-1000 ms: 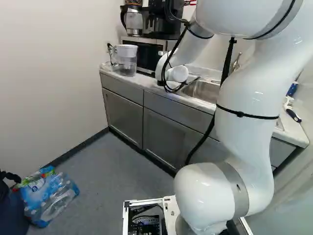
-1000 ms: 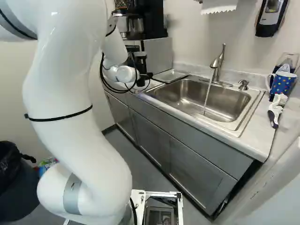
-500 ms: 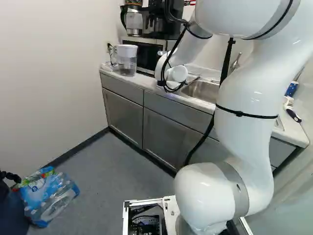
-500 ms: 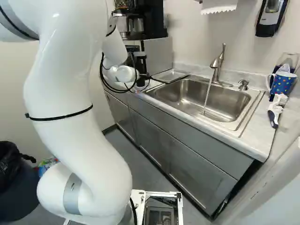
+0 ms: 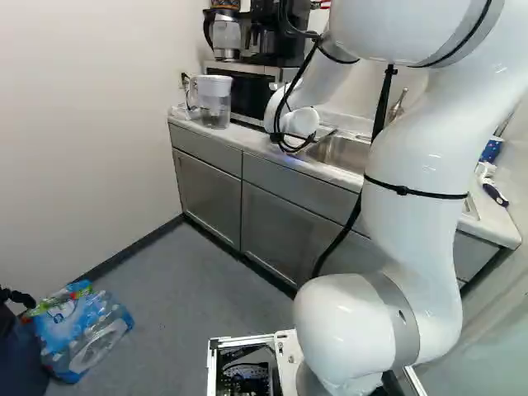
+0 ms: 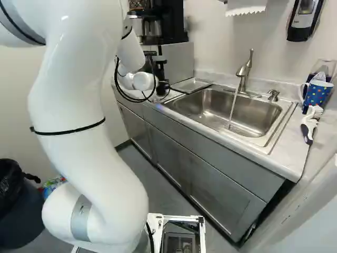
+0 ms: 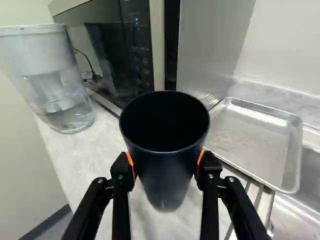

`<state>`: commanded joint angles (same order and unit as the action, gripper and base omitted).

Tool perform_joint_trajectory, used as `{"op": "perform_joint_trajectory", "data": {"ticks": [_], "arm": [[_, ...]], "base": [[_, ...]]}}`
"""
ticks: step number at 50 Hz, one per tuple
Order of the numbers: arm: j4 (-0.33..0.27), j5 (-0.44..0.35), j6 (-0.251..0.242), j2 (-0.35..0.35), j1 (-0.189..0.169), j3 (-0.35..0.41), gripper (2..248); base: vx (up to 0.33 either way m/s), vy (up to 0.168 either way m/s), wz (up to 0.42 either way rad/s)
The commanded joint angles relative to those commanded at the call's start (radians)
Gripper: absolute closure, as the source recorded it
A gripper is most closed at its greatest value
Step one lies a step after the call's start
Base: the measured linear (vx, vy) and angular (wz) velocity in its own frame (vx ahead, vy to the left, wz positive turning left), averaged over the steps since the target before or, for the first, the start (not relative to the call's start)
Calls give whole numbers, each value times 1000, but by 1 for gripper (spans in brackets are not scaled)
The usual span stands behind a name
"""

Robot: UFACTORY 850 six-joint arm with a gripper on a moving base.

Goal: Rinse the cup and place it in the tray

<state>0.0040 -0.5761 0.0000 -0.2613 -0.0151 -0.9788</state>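
Cup (image 7: 166, 162), dark, pinched between two orange pads (image 7: 130, 164) of gripper (image 6: 162, 87), over pale marbled countertop (image 7: 95, 155); grey floor (image 5: 198, 272). With twelve o'clock straight ahead of gripper: one tray (image 7: 255, 140) at two, one pitcher (image 7: 55, 75) at ten. Beside tray, one sink (image 6: 197, 112), one running faucet (image 6: 243, 71).

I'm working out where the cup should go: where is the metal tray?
In the right base view, the metal tray sits at the left end of the sink, near the microwave.
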Motion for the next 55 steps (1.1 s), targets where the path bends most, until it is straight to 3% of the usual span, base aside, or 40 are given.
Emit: {"op": "perform_joint_trajectory", "data": {"ticks": [33,55], "arm": [[0,0,0,-42,-80,-122,125],[0,0,0,-52,-136,-144,125]], "base": [[0,0,0],[0,0,0]]}}
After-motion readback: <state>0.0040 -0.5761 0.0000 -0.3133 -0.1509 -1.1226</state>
